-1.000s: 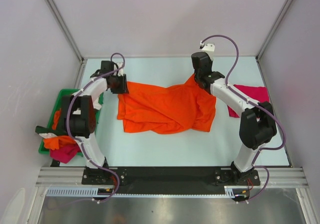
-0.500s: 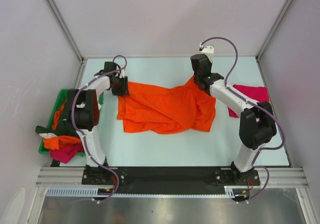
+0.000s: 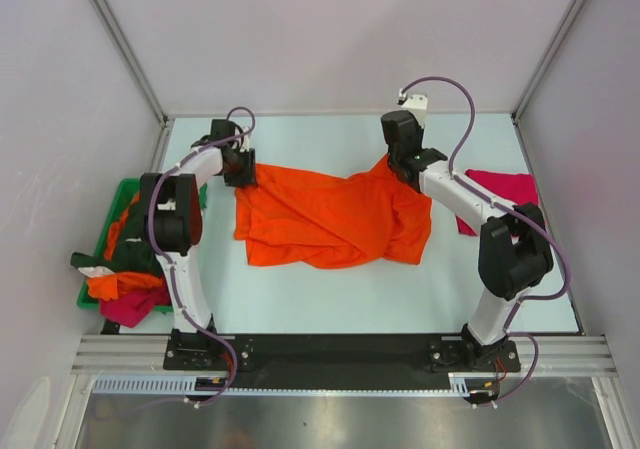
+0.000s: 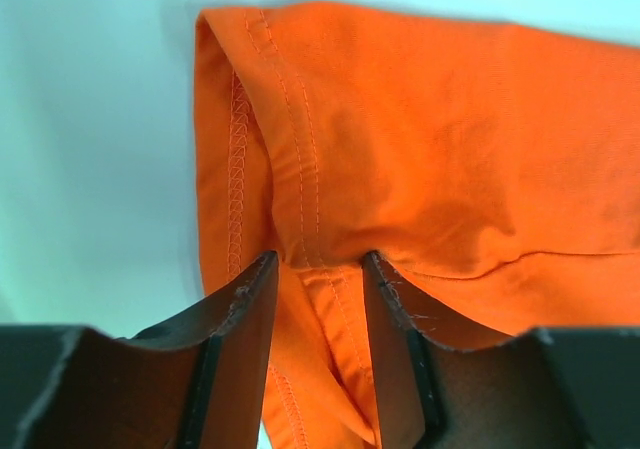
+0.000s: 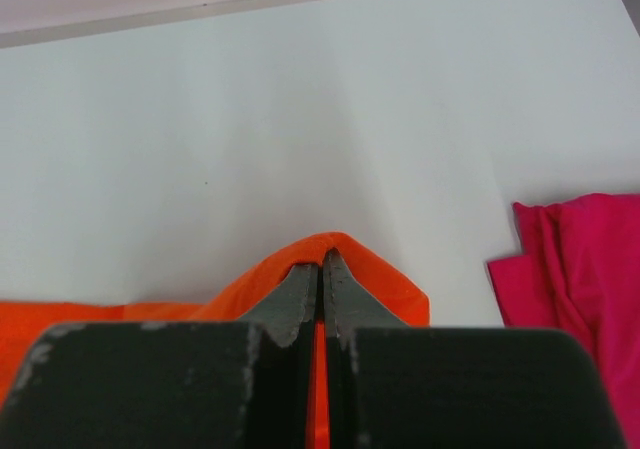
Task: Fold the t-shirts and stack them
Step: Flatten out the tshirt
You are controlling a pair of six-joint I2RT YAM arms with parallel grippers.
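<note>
on my overhead feed the orange t-shirt (image 3: 330, 219) lies spread and rumpled across the middle of the table (image 3: 330, 304), with an arm at each of its far corners. the left gripper (image 3: 243, 169) sits at the shirt's far left corner; from its wrist camera i see the left gripper (image 4: 318, 264) with its jaws apart, one finger on either side of a raised fold of the stitched hem, the cloth running loosely through the gap rather than being squeezed. the orange t-shirt (image 4: 430, 139) fills most of that view, flat on the pale surface beyond the fingers. the right gripper (image 3: 400, 164) is at the far right corner, where the cloth is drawn up into a peak. its own camera shows the right gripper (image 5: 322, 259) with fingers pressed together, clamped on a pinch of the orange t-shirt (image 5: 370, 279) that tents up around the tips. a magenta t-shirt (image 3: 505, 189) lies on the table to the right, apart from the orange one, and shows at the right edge of that wrist view (image 5: 580, 269). at the left edge a green bin (image 3: 88, 295) holds a heap of other shirts (image 3: 125, 287).
</note>
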